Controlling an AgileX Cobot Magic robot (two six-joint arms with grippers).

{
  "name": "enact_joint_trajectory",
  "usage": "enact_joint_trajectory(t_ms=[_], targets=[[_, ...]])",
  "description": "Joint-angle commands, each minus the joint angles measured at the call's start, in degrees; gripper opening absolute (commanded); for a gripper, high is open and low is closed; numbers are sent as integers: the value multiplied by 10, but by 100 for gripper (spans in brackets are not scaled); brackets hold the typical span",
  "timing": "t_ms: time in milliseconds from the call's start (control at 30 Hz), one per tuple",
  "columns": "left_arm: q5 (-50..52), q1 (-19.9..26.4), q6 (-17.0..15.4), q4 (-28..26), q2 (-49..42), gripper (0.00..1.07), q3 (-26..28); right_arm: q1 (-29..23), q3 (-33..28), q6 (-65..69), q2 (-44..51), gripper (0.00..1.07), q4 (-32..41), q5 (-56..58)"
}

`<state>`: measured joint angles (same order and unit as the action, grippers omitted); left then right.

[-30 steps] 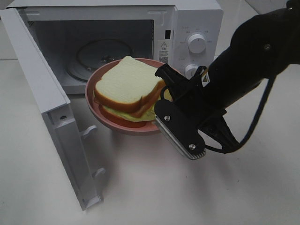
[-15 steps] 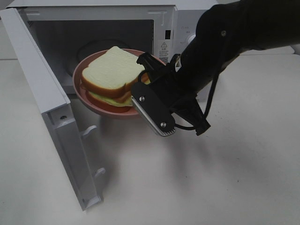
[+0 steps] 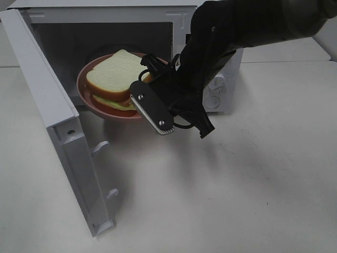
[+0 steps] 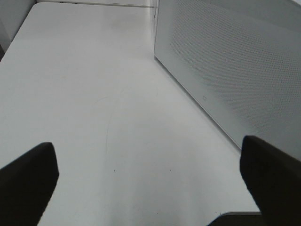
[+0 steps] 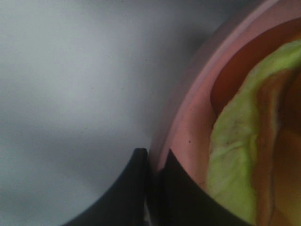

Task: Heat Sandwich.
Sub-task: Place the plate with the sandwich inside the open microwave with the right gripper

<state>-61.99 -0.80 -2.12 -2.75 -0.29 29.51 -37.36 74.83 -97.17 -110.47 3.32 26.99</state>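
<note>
The sandwich [image 3: 113,71], thick white bread with tan crust and green and reddish filling, lies on a round pink plate [image 3: 83,90]. My right gripper [image 3: 151,80] is shut on the plate's right rim and holds it at the mouth of the open microwave [image 3: 105,4]. The right wrist view shows the gripper [image 5: 153,183] pinching the pink rim [image 5: 188,117], with lettuce of the sandwich [image 5: 233,165] beside it. My left gripper [image 4: 150,188] is open and empty above the table, next to the microwave's outer wall [image 4: 235,61]. It does not show in the exterior view.
The microwave door [image 3: 52,121] stands swung open at the left, its edge reaching toward the front of the white table [image 3: 237,200]. The dark cavity [image 3: 63,47] lies behind the plate. My right arm hides part of the control panel.
My right gripper has carried the plate with the sandwich left and back, from in front of the right part of the microwave's opening to the opening itself. The door has not moved.
</note>
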Motion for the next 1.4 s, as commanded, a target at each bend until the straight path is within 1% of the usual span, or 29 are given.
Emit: enact_joint_trajectory(t_ms=[33,67,167,267,333,367,433,533,667,700,733,800,833,867,967,1000,1033,1067,1133,1167,1300,1400], targets=[[6,2,-1,-5,-13,98,0,2,38,21,-14,0,1,2],[6,2,-1,-5,-13,98,0,2,38,21,-14,0,1,2],[6,2,-1,-5,-13,98,0,2,83,34,-40,0,1,28],[6,2,-1,-5,-13,98,0,2,102,49,-51,0,0,32],[6,2,-1,-5,-13,98,0,2,131,65,-68,0,-9,42],[6,2,-1,-5,-13,98,0,2,131,65,-68,0,-9,42],[6,2,-1,-5,-13,98,0,2,161,73,-84,0,-18,59],[6,2,-1,-5,-13,98,0,2,176,79,-95,0,-18,62],[6,2,-1,-5,-13,98,0,2,222,135,-122,1,-48,74],[6,2,-1,-5,-13,98,0,2,222,135,-122,1,-48,74],[6,2,-1,-5,-13,98,0,2,238,151,-135,1,-64,81],[6,2,-1,-5,-13,98,0,2,253,158,-144,1,-72,88],[6,2,-1,-5,-13,98,0,2,272,171,-154,1,-79,93],[6,2,-1,-5,-13,98,0,2,272,171,-154,1,-79,93],[6,2,-1,-5,-13,98,0,2,304,199,-171,1,-88,98],[6,2,-1,-5,-13,98,0,2,304,199,-171,1,-88,98],[6,2,-1,-5,-13,98,0,-1,329,213,-184,1,-96,104],[6,2,-1,-5,-13,98,0,-2,338,218,-191,1,-99,105],[6,2,-1,-5,-13,98,0,-2,369,227,-210,1,-103,109],[6,2,-1,-5,-13,98,0,-2,369,227,-210,1,-103,109],[6,2,-1,-5,-13,98,0,-3,415,232,-242,1,-103,118],[6,2,-1,-5,-13,98,0,-3,431,239,-254,1,-103,118]])
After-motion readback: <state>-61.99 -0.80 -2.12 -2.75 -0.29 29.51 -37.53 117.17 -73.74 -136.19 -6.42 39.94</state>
